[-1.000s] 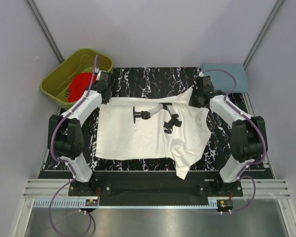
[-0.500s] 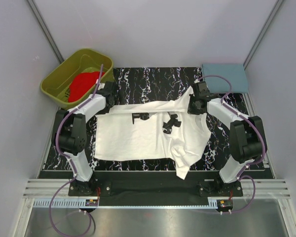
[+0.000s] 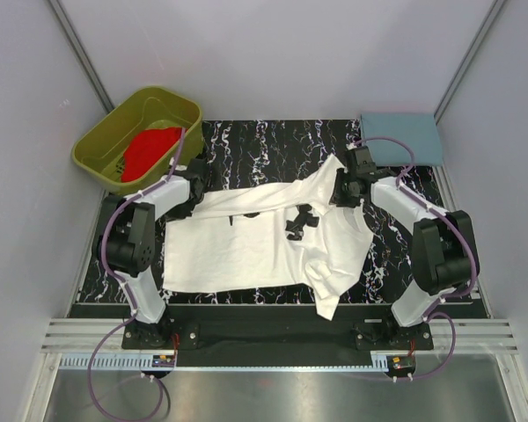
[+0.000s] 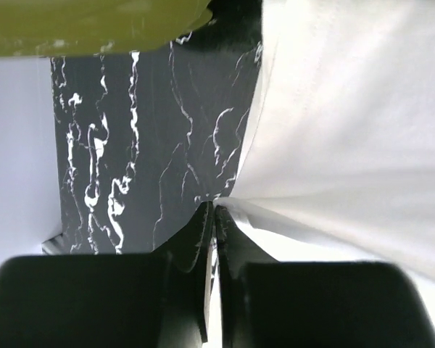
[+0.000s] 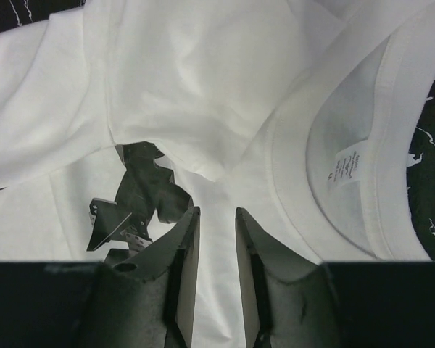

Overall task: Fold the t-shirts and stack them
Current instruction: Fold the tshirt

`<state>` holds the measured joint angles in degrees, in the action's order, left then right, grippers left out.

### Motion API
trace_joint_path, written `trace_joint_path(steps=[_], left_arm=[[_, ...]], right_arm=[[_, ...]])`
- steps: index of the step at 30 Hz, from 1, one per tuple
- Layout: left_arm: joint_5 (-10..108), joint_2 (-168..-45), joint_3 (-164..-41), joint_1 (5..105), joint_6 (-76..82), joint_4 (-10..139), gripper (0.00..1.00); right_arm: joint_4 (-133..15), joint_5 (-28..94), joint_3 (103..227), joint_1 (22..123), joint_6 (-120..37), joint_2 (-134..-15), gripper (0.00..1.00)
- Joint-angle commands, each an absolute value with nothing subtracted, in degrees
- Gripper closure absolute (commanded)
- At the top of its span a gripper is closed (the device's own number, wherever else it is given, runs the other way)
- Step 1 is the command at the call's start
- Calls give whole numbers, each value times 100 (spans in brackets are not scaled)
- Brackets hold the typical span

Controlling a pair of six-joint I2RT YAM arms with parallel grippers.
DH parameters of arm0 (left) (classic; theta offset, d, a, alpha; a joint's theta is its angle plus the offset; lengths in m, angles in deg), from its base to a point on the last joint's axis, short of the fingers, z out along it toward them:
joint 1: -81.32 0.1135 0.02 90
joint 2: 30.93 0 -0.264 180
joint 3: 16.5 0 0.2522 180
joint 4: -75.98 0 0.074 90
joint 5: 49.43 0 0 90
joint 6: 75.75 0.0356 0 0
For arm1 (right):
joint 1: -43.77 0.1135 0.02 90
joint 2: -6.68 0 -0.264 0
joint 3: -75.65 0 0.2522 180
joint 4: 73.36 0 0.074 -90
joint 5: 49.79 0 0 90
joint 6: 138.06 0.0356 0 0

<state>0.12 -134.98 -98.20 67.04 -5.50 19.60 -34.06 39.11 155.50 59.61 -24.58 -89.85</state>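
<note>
A white t-shirt point(image 3: 246, 251) lies on the black marbled mat, its far edge folded over toward the front. A fold partly covers its black chest mark point(image 3: 299, 221). My left gripper point(image 3: 190, 192) sits at the shirt's far left corner. In the left wrist view it point(image 4: 216, 208) is shut, pinching the white hem point(image 4: 246, 210). My right gripper point(image 3: 341, 189) is at the far right by the collar. In the right wrist view it point(image 5: 214, 212) is open, with flat cloth point(image 5: 188, 72) under it and nothing held. A red t-shirt point(image 3: 148, 151) lies in the tub.
The olive-green tub point(image 3: 97, 141) stands at the back left, close behind my left arm, and its rim point(image 4: 94, 22) shows in the left wrist view. A grey-blue pad point(image 3: 403, 139) lies at the back right corner. Grey walls enclose the mat point(image 3: 273, 141) on three sides.
Both grippers came toward the front and lower, laying the shirt's far edge over its body and hiding much of the black mark. The right jaws opened and let go of the cloth.
</note>
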Motion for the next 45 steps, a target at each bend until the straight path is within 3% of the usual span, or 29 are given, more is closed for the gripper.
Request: trace_joint_path(steps=[1,3,7,11,15,22,28,32,43,44,45], left_arm=[[-153,-13298,-9925,6682,-720,1801,86],[-319,-13193,-9952,6691,-798,1695,68],[-355,-12859,-10136,6708,-965,1485,49],[363,-12280,-10312,6559,-765,1782,47],[2094,-12146,-10084,6471,-650,2485,43],[3607,-12813,-9777,6436,-948,3039,41],[3486,-13490,-9714,6453,-1229,2944,40],[3477,-13885,-9899,6462,-1308,2821,40],[3161,-13895,-9926,6524,-1353,2767,38],[3152,-13921,-9917,6524,-1353,2767,38],[3126,-13939,-9908,6524,-1370,2741,38]], right_arm=[[-3218,3836,15893,5846,-2521,-8500,66],[-3069,3924,16016,5697,-2539,-8430,66],[-2928,4195,16008,5363,-2451,-8306,64],[-2936,4286,16052,5028,-2355,-8472,59],[-3619,3847,15973,4738,-2319,-8867,45],[-4096,3257,16253,4239,-2354,-9641,44],[-4219,3309,16306,4052,-2416,-10054,45],[-4473,3345,16403,3965,-2416,-10405,51],[-4861,2747,16394,3885,-2346,-10723,52],[-4748,2773,16429,3877,-2337,-10775,56],[-4599,2878,16499,3876,-2345,-10802,66]])
